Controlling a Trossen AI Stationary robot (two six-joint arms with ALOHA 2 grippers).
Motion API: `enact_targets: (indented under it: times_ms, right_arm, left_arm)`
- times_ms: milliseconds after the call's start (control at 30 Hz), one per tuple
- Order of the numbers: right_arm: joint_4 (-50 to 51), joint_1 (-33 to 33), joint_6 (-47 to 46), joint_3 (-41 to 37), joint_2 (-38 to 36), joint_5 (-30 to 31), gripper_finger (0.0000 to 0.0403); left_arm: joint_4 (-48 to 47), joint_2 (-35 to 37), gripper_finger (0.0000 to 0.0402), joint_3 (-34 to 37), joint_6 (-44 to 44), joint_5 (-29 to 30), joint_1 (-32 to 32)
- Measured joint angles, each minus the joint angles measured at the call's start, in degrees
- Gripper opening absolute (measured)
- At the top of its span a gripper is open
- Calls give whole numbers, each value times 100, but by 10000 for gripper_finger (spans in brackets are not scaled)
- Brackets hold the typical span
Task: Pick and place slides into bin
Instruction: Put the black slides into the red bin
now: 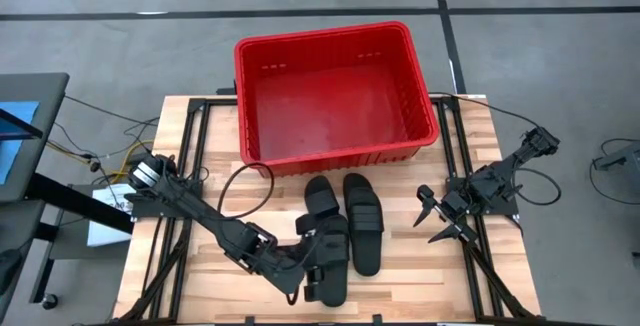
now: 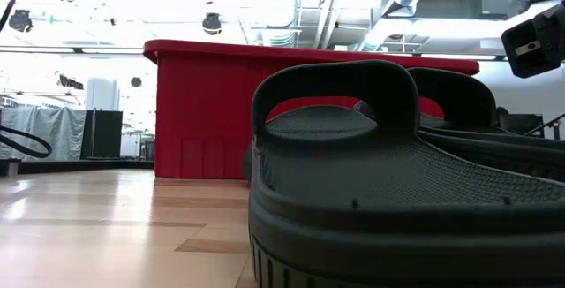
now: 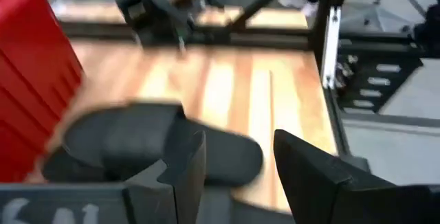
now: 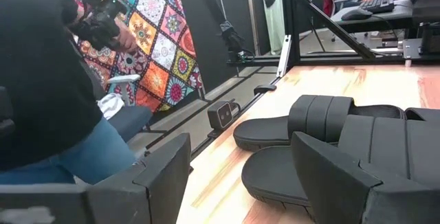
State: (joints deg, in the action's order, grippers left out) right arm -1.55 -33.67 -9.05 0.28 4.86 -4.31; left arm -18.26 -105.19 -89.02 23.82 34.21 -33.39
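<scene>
The red bin stands at the table's far middle. In front of it the black slides lie soles down on the wood. One slide is on the right. One slide is on the left, nearer the front edge, and it also shows in the left wrist view. My left gripper reaches in from the left and is open over the left slide's near part. In the left wrist view, the end of that slide's sole shows beyond the gap between my left gripper's fingers. My right gripper waits open to the right of the slides.
A black cable loop on my left arm hangs above the wood left of the slides. A small camera sits at the near edge, and a person stands beyond it. In the low view one slide sits close in front of the bin.
</scene>
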Motion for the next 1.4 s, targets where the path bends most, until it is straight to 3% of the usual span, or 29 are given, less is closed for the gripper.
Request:
enact_targets:
  times_ms: [233,433,733,1067,1200,1400]
  right_arm:
    - [9,0,1,0,0,0,244]
    - [9,0,1,-1,0,-1,244]
    - [25,0,1,-1,-2,-1,244]
    - [22,0,1,1,-2,-3,244]
    - [25,0,1,0,0,-2,244]
    - [25,0,-1,-1,0,-1,244]
  left_arm:
    - [-849,1,164,-73,145,-223,-94]
    - [-1024,0,164,-72,-223,-293,-202]
    - [-1123,-177,164,-75,-175,-281,-390]
    - [-571,-670,164,-72,21,-171,-457]
    - [-837,-658,164,-148,-47,129,-472]
    - [-1075,-804,164,-177,-260,67,-450]
